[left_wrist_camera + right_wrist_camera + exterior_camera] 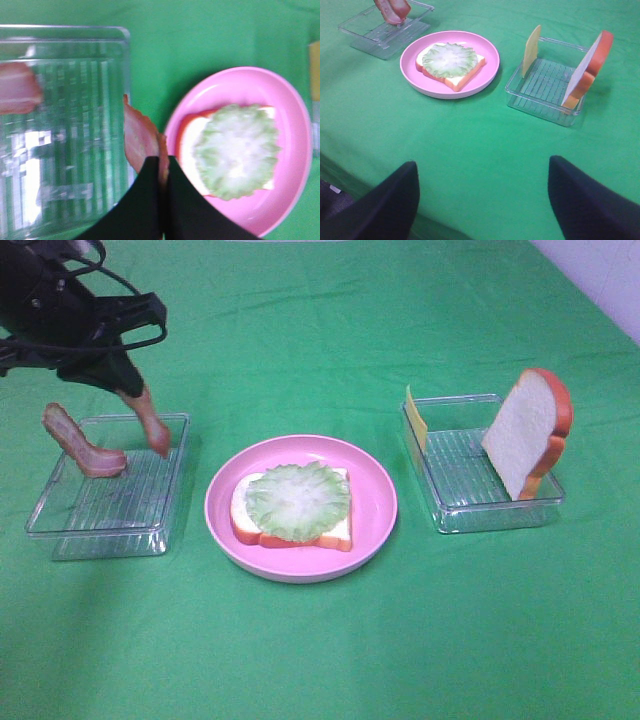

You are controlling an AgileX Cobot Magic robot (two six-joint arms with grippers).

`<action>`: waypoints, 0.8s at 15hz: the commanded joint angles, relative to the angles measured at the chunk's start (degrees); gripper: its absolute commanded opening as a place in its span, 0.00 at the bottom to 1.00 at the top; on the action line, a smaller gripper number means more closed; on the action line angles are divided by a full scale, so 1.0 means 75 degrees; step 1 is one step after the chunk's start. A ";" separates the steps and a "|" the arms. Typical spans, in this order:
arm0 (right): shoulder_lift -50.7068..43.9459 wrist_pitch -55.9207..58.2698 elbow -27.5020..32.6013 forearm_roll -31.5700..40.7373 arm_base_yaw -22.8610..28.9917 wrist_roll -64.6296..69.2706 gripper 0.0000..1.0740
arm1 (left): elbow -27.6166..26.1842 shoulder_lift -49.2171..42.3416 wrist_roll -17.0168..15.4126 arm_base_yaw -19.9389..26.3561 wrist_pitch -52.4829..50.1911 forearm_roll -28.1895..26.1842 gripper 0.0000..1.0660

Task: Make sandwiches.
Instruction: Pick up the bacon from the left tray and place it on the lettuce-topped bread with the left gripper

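Note:
A bread slice [335, 530] lies on the pink plate [380, 495] with the lettuce leaf [298, 500] on top; both also show in the left wrist view [237, 150] and the right wrist view [449, 59]. My left gripper [135, 395] is shut on a bacon strip [152, 425] that hangs above the left clear tray [110, 490]; the strip shows between its fingers [142, 137]. A second bacon strip [80, 445] leans in that tray. The other bread slice [528, 430] and the cheese [415, 418] stand in the right tray [480, 485]. My right gripper [482, 200] is open, above bare cloth.
A green cloth [320, 640] covers the table. The plate sits between the two trays. A white wall edge [600, 270] shows at the far right corner.

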 commanded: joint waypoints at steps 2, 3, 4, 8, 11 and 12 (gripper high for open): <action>-0.0107 0.0031 0.0038 -0.0046 -0.0008 -0.0061 0.64 | -0.0031 0.0290 0.2330 -0.0451 -0.0550 -0.3002 0.00; -0.0107 0.0031 0.0038 -0.0046 -0.0008 -0.0061 0.64 | -0.0031 0.0336 0.2613 -0.0519 -0.0581 -0.3445 0.00; -0.0107 0.0031 0.0038 -0.0046 -0.0008 -0.0061 0.64 | -0.0031 0.0756 0.3728 -0.0817 -0.0573 -0.4973 0.00; -0.0107 0.0031 0.0038 -0.0046 -0.0008 -0.0061 0.64 | -0.0031 0.1543 0.5516 -0.1383 -0.0451 -0.7082 0.00; -0.0099 0.0031 0.0038 -0.0046 -0.0008 -0.0061 0.64 | -0.0031 0.1910 0.5707 -0.1429 -0.0244 -0.7257 0.00; -0.0099 0.0031 0.0038 -0.0046 -0.0008 -0.0061 0.64 | -0.0031 0.2086 0.5707 -0.1429 -0.0092 -0.7242 0.00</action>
